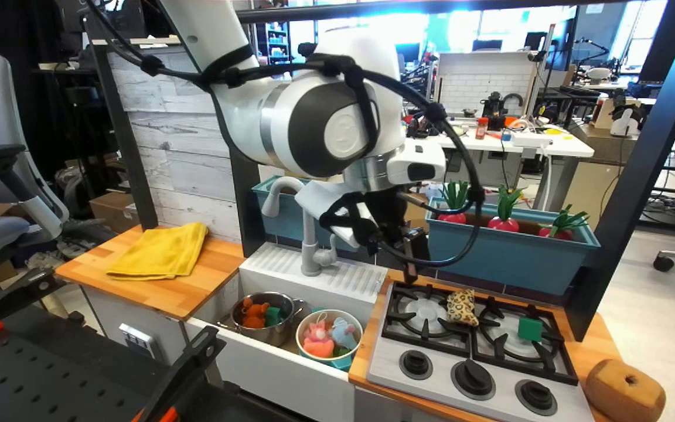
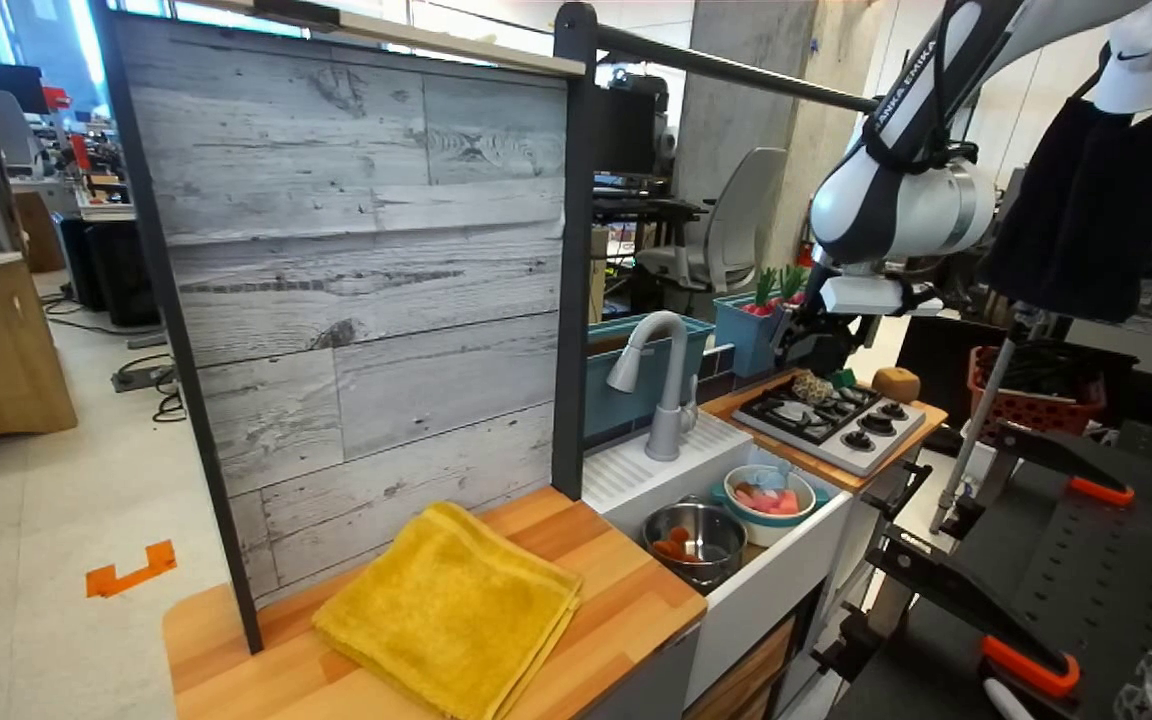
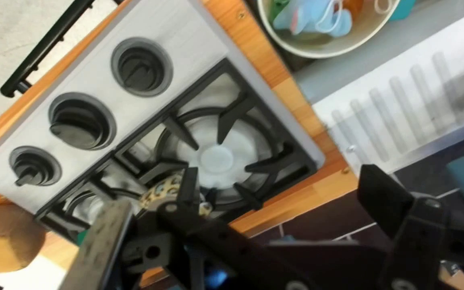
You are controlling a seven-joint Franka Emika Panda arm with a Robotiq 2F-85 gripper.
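In the wrist view the fingers [image 3: 381,197] stand wide apart across the lower half, nothing between them. Just past the one at frame left, partly hidden, a leopard-print object [image 3: 157,193] lies on the stove [image 3: 135,112], probably held up by the grates [image 3: 232,120]. Upper right, a white bowl [image 3: 365,33] seems to keep toys [image 3: 304,19] gathered. In an exterior view, at left, a yellow towel [image 1: 159,252] lies folded on the counter [image 1: 211,272], likely for tidiness.

End effector [image 2: 821,345]: 12 o'clock from the stove [image 2: 829,428].
Towel [image 2: 451,610]: yellow, folded, on counter [image 2: 631,590].
Pot [image 2: 716,540]: in sink [image 2: 771,590], 6 o'clock from faucet [image 2: 672,395].
Bowl [image 2: 804,493]: white, 2 o'clock from the pot.
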